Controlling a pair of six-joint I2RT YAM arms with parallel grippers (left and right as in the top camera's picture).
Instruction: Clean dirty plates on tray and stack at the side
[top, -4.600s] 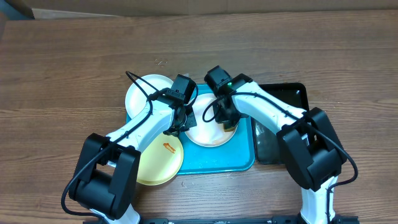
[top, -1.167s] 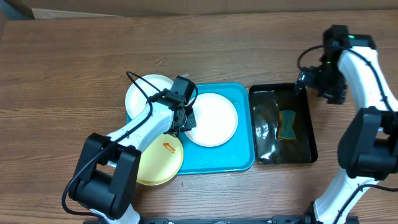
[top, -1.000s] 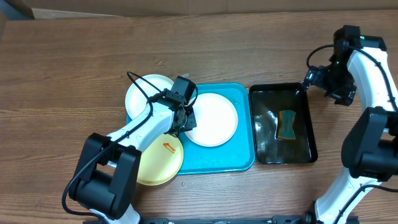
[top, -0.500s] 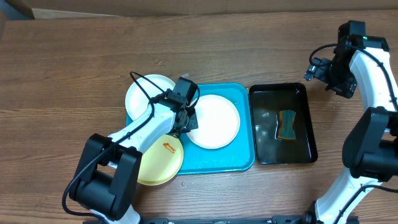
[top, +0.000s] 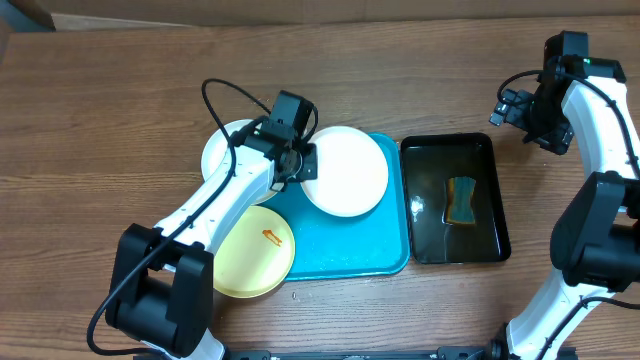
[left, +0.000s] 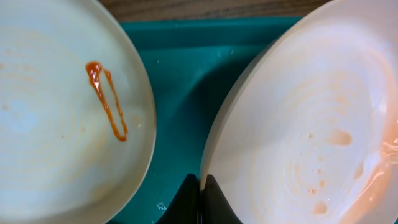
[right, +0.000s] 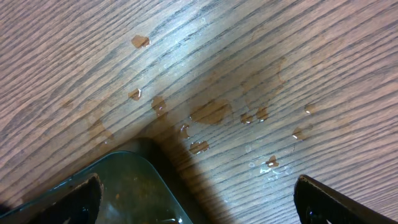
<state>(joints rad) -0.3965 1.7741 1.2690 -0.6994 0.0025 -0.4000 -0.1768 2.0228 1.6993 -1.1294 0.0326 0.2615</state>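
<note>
My left gripper (top: 301, 168) is shut on the left rim of a white plate (top: 347, 172), which it holds raised over the far part of the turquoise tray (top: 355, 255). In the left wrist view the black fingertips (left: 193, 198) pinch that rim, and the plate (left: 311, 124) shows faint orange traces. A pale yellow plate (top: 255, 252) with a red-orange smear (top: 270, 236) lies over the tray's near left corner. A second white plate (top: 228, 150) lies over the tray's far left corner. My right gripper (top: 512, 104) hangs open and empty at the far right.
A black glossy tray (top: 488, 160) with water stands right of the turquoise tray, a sponge (top: 462, 200) lying in it. Its corner (right: 124, 186) shows in the right wrist view, next to water drops (right: 211, 112) on the wood. My right gripper (right: 205, 208) has nothing between its fingers.
The left gripper has closed on the white plate's rim and carried it up and toward the far side. The right arm drew back to the far right and now holds still.
</note>
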